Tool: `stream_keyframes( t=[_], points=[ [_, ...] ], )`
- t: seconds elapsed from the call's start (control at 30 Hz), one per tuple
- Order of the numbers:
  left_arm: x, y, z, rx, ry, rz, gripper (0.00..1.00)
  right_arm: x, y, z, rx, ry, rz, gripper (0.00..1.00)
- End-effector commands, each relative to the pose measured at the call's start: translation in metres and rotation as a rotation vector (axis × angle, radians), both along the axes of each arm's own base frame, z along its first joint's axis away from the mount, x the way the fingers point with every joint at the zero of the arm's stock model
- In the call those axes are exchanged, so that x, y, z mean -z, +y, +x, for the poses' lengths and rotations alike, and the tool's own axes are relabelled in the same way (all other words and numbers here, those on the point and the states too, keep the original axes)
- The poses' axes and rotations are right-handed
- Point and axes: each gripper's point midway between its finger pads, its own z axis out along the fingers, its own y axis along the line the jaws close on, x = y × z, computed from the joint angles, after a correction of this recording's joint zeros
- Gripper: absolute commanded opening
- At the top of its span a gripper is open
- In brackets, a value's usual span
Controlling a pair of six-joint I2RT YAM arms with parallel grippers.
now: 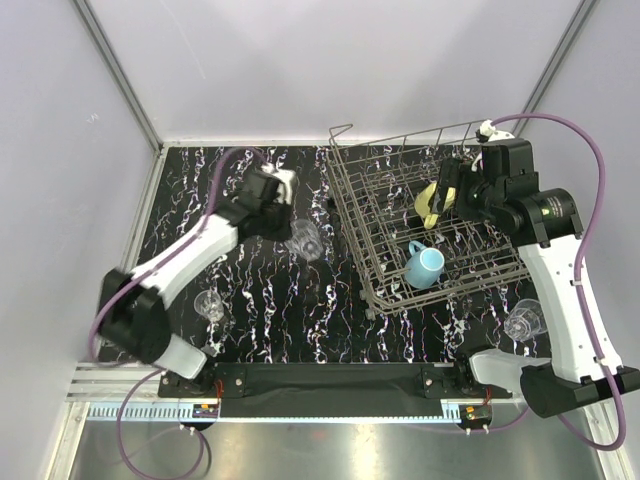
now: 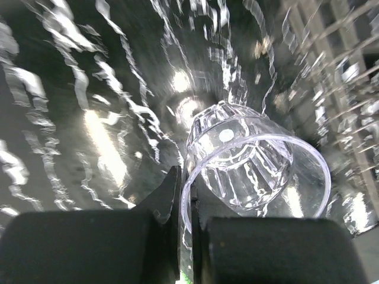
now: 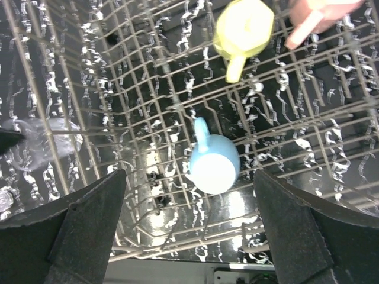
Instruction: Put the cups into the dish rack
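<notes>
Left fingers (image 2: pixel 169 204) are pinched almost closed on the rim of a clear glass (image 2: pixel 254 165), one finger inside the wall and one outside. The glass hangs tilted over the table (image 2: pixel 71 118), just left of the dish rack (image 1: pixel 400 235).

That's a thin grip on a slick, hard wall, so my call is a slow carry with no wrist snaps. Clear the rack's top wire before coming across, then lower the glass mouth-down between two rows of tines. Only part the fingers once the wires are carrying the weight.

The glass is fluted, with ribs running down to a thick base, and the ribs may catch on a tine if it goes in crooked. It's fully transparent against a glossy black table veined with white, which makes its edges hard to read.

Over the rack, the right fingers (image 3: pixel 89 228) are spread wide and hold nothing. Below them inside the rack lies a blue mug (image 3: pixel 214 163), smooth and rounded, with its handle toward the far side. A yellow mug (image 3: pixel 244 26) and a pink mug (image 3: pixel 320 15) sit deeper in. The rack itself is thin grey wire in an open grid with upright tines.

Two more glasses wait outside the rack. One (image 1: pixel 210 305) is well off to its left, the other (image 1: pixel 525 320) near its front right corner.
</notes>
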Motion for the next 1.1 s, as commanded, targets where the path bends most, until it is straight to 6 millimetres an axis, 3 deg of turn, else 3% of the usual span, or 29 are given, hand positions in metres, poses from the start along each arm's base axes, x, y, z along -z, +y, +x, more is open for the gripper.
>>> stream_keyframes(
  t=[0.0,0.13,0.2,0.23,0.27,0.3,0.33,0.4,0.47,0.53,0.73,1.07],
  points=[
    [-0.077,0.025,0.028,-0.124,-0.285,-0.129,0.00,-0.014,0.016,0.008,-0.043,-0.054,0.080,0.96],
    [-0.130,0.044,0.023,-0.170,-0.484,-0.244,0.00,-0.015,0.045,0.011,-0.131,-0.050,0.213,0.98],
    [-0.163,0.052,0.015,-0.166,-0.612,-0.318,0.00,-0.024,0.072,0.012,-0.214,-0.069,0.341,1.00],
    [-0.175,0.051,0.009,-0.141,-0.647,-0.353,0.00,-0.016,0.081,0.013,-0.239,-0.049,0.382,1.00],
    [-0.197,0.056,0.000,-0.132,-0.727,-0.392,0.00,-0.027,0.093,0.019,-0.264,-0.095,0.453,1.00],
    [-0.208,0.056,-0.007,-0.118,-0.767,-0.419,0.00,-0.034,0.107,0.014,-0.328,-0.101,0.518,1.00],
    [-0.220,0.052,-0.017,-0.067,-0.801,-0.460,0.00,-0.027,0.115,0.013,-0.350,-0.088,0.560,1.00],
    [-0.245,0.051,-0.038,-0.007,-0.900,-0.523,0.00,-0.051,0.137,0.009,-0.435,-0.154,0.667,1.00],
    [-0.269,0.045,-0.060,0.085,-0.992,-0.600,0.00,-0.056,0.150,0.007,-0.471,-0.164,0.716,1.00],
    [-0.275,0.034,-0.077,0.182,-1.005,-0.650,0.00,-0.069,0.167,0.001,-0.531,-0.200,0.733,1.00],
    [-0.289,0.009,-0.111,0.413,-1.004,-0.788,0.00,-0.080,0.215,-0.020,-0.708,-0.217,0.778,1.00],
    [-0.295,0.002,-0.135,0.539,-1.045,-0.848,0.00,-0.101,0.241,-0.072,-1.066,-0.281,0.871,1.00]
  ],
)
